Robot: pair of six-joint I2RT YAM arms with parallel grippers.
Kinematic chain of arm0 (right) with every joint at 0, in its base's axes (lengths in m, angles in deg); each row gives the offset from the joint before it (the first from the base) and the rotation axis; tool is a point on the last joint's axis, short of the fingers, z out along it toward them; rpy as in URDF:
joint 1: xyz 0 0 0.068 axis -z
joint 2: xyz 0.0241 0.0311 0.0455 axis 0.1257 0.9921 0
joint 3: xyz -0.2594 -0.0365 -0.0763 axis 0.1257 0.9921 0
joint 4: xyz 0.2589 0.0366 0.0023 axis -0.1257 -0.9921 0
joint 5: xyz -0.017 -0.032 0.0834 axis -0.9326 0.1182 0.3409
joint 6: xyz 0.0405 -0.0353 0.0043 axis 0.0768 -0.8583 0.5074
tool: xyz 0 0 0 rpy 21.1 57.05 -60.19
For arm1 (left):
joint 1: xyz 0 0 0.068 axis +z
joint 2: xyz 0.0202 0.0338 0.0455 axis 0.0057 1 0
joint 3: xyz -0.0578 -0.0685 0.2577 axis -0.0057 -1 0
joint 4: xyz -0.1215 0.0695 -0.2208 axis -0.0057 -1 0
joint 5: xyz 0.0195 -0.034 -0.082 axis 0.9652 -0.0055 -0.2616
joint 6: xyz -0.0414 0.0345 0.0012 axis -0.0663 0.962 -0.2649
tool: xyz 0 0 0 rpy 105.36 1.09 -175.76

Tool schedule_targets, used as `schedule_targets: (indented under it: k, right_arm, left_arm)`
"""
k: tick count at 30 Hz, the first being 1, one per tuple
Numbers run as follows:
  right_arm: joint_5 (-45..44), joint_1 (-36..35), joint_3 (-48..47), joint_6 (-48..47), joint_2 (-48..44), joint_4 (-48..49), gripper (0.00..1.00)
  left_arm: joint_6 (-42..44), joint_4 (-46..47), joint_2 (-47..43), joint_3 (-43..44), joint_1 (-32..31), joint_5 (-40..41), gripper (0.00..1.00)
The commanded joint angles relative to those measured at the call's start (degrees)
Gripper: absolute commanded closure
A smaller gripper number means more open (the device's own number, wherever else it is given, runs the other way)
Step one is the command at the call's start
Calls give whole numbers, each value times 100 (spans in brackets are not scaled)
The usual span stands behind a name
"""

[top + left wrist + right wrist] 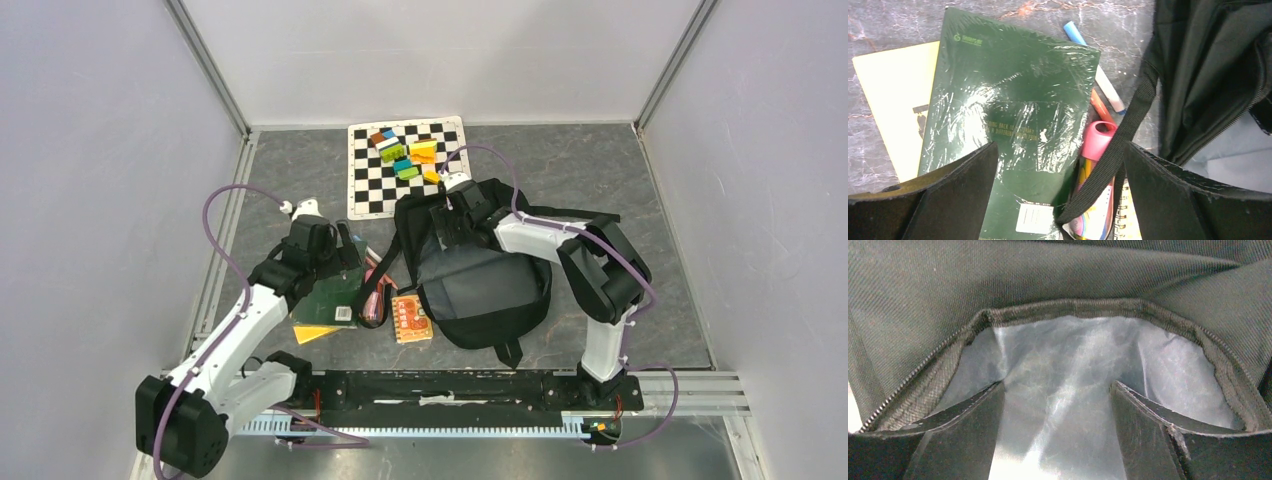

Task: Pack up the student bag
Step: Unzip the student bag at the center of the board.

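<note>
- Student bag (485,290) lies on the bench (600,180) in front of the right arm, with its mouth unzipped and grey lining showing. You see nothing packed inside.
- Still outside, to its left: green notebook (1013,115), yellow sheet (893,100), pens (1098,75), orange booklet (411,318) (packing looks barely begun).
- Left jaws: spread wide above the green notebook, holding nothing.
- Right jaws: spread at the bag's mouth over the lining, empty; contact cannot be told.

Right end effector (1057,386) spread before unzipped student bag (1048,280).
</note>
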Motion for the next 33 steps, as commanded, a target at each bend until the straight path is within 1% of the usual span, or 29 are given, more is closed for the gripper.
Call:
schedule_targets:
  k: [1,5,8,12,19,24,29,33]
  right_arm:
    - [631,110,-251,-78,299,-120,18]
    - [806,111,-155,-205,-58,-59,15]
    - [942,111,-76,-253,-318,-43,13]
    - [982,110,96,-290,-640,-92,8]
    - [1282,113,586,-246,-1338,-32,7]
    - [1357,110,860,-191,-1688,119,7]
    - [1435,110,897,-151,-1655,149,8]
    - [1473,110,944,-99,-1611,219,8]
  left_arm:
    - [-153,118,247,65,100,235,0]
    - [126,164,838,477,48,348,0]
    - [352,157,1402,768,-123,733,0]
    - [494,95,2058,1097,-241,953,0]
    - [831,69,3026,1655,-375,1514,0]
    - [961,81,3601,1972,-373,1534,0]
    - [989,-33,4078,2216,-400,1443,0]
    - [1011,-68,4195,2202,-506,1368,0]
